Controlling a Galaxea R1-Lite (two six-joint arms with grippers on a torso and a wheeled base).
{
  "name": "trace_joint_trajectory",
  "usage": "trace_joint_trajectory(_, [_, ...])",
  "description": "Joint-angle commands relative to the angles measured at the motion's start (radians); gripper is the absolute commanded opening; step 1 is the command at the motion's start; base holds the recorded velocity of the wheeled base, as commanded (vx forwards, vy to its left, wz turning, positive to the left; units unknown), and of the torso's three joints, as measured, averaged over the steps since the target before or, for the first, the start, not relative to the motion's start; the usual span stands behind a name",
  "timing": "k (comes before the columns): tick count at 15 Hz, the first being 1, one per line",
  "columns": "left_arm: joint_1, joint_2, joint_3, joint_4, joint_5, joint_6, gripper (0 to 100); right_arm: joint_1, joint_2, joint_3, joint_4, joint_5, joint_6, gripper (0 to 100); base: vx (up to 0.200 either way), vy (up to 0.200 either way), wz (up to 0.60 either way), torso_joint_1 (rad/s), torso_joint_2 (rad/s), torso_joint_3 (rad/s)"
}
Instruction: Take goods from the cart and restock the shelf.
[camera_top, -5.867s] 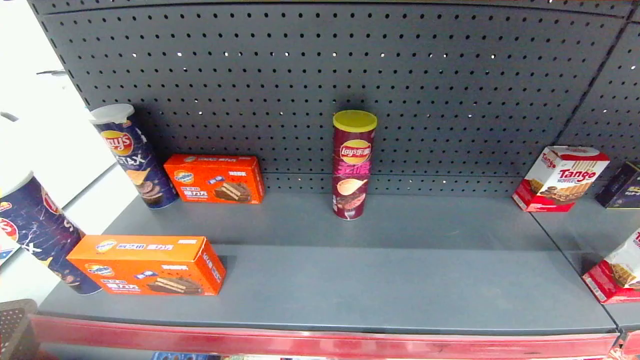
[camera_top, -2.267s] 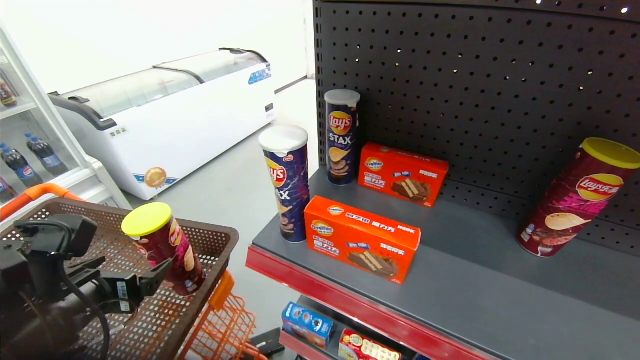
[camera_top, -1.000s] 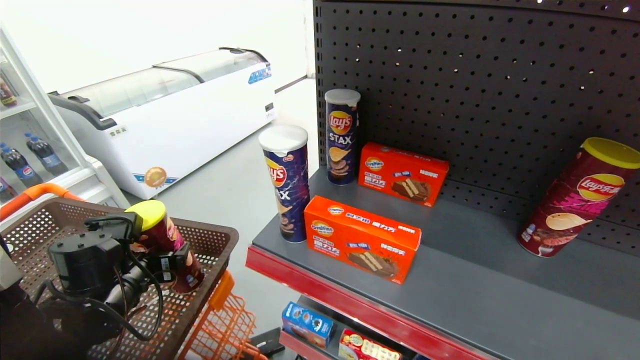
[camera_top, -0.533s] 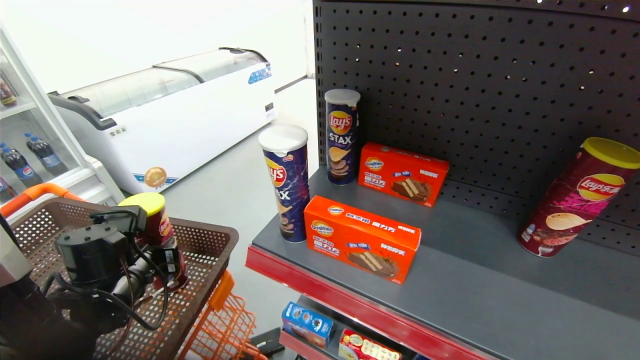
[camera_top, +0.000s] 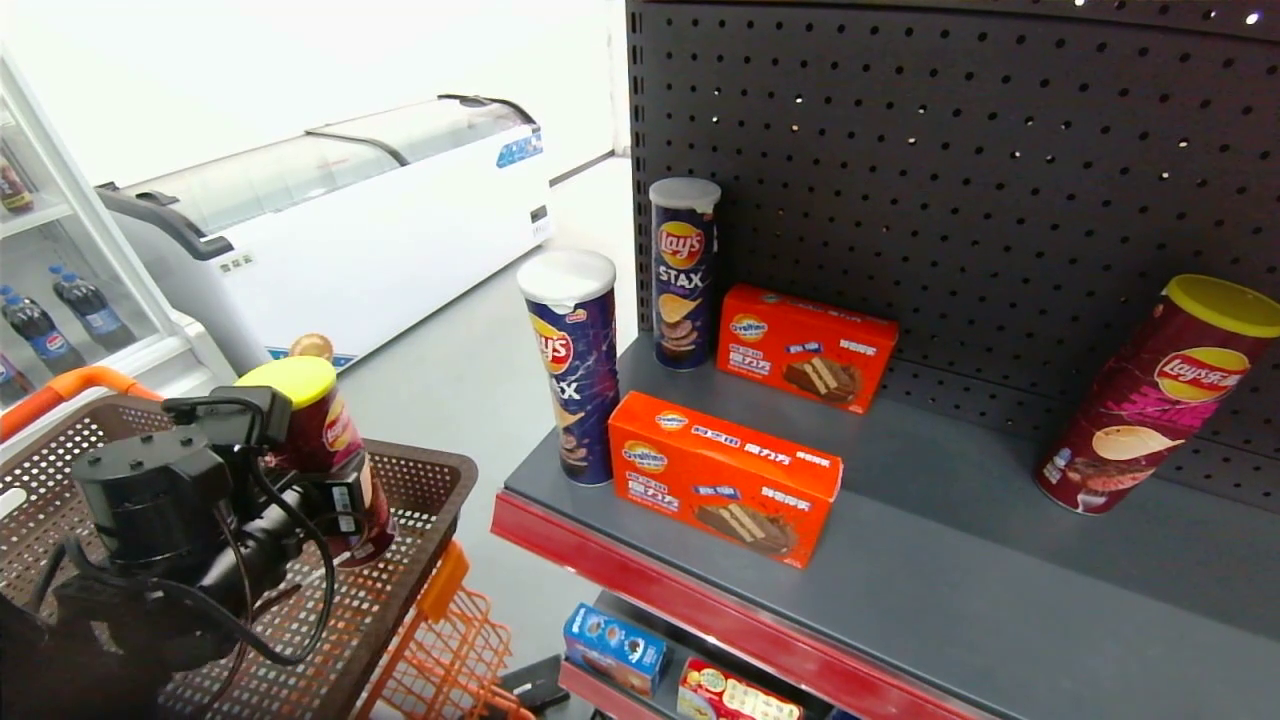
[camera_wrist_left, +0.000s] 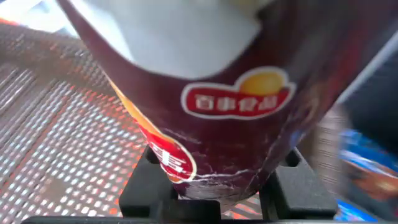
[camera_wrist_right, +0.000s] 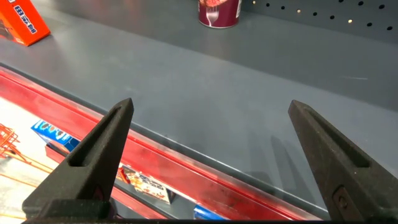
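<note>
Left claw (camera_top: 300, 465) grips the chip can (camera_top: 328, 432) off the left end of the shelf (camera_top: 1000, 590); right claw (camera_wrist_right: 211, 109) gapes above its front edge.

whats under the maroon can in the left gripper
Cart basket mesh lies below the maroon can. The left gripper hides part of its base, so contact is unclear.

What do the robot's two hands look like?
Left hand: black and boxy, behind it a rounded black wrist housing, looping black cables and a white barcode label on its side. Right hand: two matte black wedge-shaped fingers, no markings visible.
</note>
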Motion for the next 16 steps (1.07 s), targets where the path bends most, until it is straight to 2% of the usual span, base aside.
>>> trace_joint_trajectory(1, [-0.074,-0.139,-0.002,0.061,-0.008,-0.002,0,0.0,0.0,0.0,0.0,0.0,0.0,100,0.0,0.0,0.0,0.0,0.0,0.0])
trace_joint_trajectory(3, [-0.133,-0.189,-0.005,0.107,-0.008,-0.002,0,0.0,0.0,0.0,0.0,0.0,0.0,100,0.0,0.0,0.0,0.0,0.0,0.0])
trace_joint_trajectory(7, [-0.205,-0.227,-0.011,0.084,-0.006,-0.002,0,0.0,0.0,0.0,0.0,0.0,0.0,100,0.0,0.0,0.0,0.0,0.0,0.0])
trace_joint_trajectory(9, [-0.28,-0.279,-0.008,0.094,-0.006,-0.002,0,0.0,0.0,0.0,0.0,0.0,0.0,100,0.0,0.0,0.0,0.0,0.0,0.0])
trace_joint_trajectory(10, [-0.298,-0.294,-0.002,0.094,-0.006,-0.002,0,0.0,0.0,0.0,0.0,0.0,0.0,100,0.0,0.0,0.0,0.0,0.0,0.0])
trace_joint_trajectory(12, [-0.326,-0.302,0.014,0.09,-0.036,0.007,0,0.0,0.0,0.0,0.0,0.0,0.0,100,0.0,0.0,0.0,0.0,0.0,0.0])
trace_joint_trajectory(14, [-0.397,-0.304,-0.003,0.08,-0.054,0.01,0,0.0,0.0,0.0,0.0,0.0,0.0,100,0.0,0.0,0.0,0.0,0.0,0.0])
trace_joint_trajectory(16, [-0.443,-0.31,-0.018,0.078,-0.057,0.008,0,0.0,0.0,0.0,0.0,0.0,0.0,100,0.0,0.0,0.0,0.0,0.0,0.0])
